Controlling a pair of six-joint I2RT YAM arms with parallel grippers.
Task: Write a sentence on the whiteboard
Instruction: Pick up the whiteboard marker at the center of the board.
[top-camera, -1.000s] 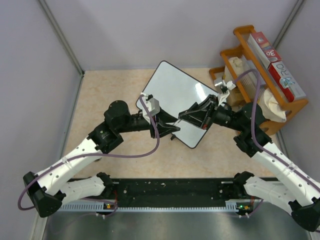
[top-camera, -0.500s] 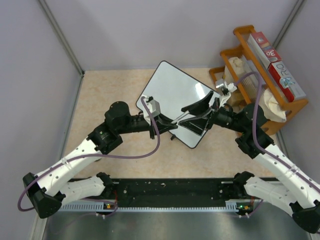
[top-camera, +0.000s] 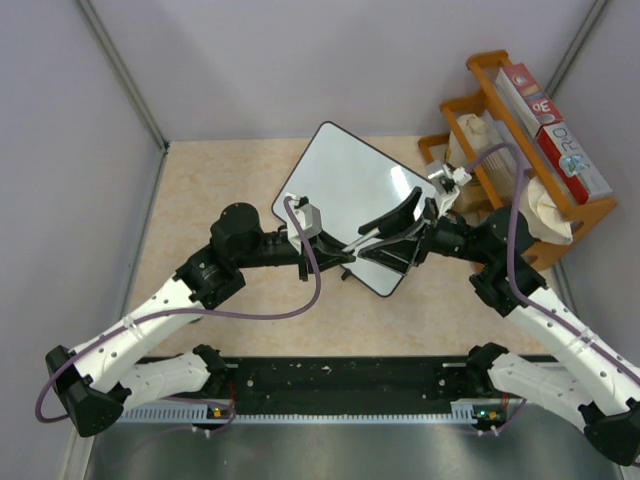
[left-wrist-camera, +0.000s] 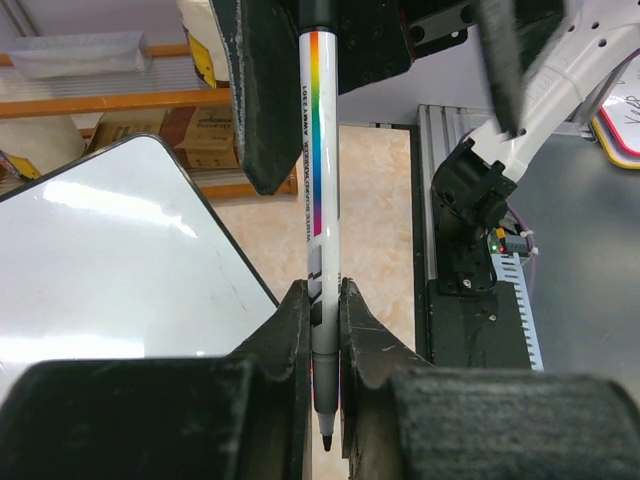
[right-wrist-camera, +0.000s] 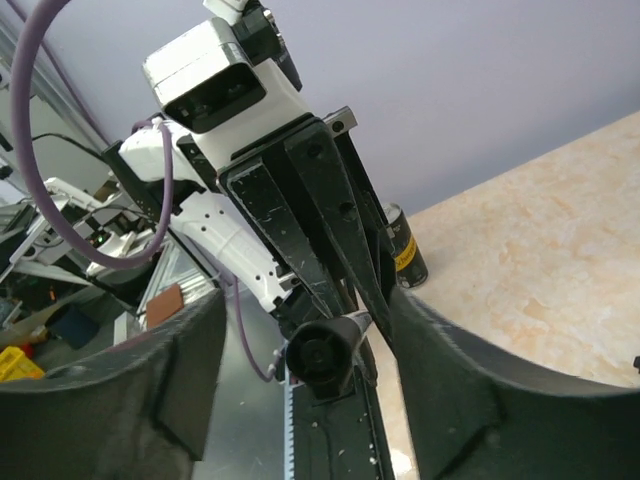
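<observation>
White glossy whiteboard (top-camera: 350, 185) lies flat on the beige worktop (top-camera: 220, 180), turned corner-on to the arms, near the wooden rack (top-camera: 500, 110) at the right. No writing shows on it. Both arms meet above its near corner. The change over the last second is a swap of hold. The left end effector (left-wrist-camera: 322, 300) was part open and is now clamped tight on a marker (left-wrist-camera: 320, 170), low on its rainbow-striped white barrel, with the dark nib end poking out below the fingers. The right end effector (top-camera: 385, 232), pinched shut a second ago, now stands spread wide. In the right wrist view the marker's black butt end sits between its fingers (right-wrist-camera: 450, 380) without touching either. Reads as a hand-over just completed: the left arm has the marker and the right has let go. Nib looks bare, though cannot be sure. Judgement: writing not begun. Next, the right end effector closes on the marker again and the left lets go.
</observation>
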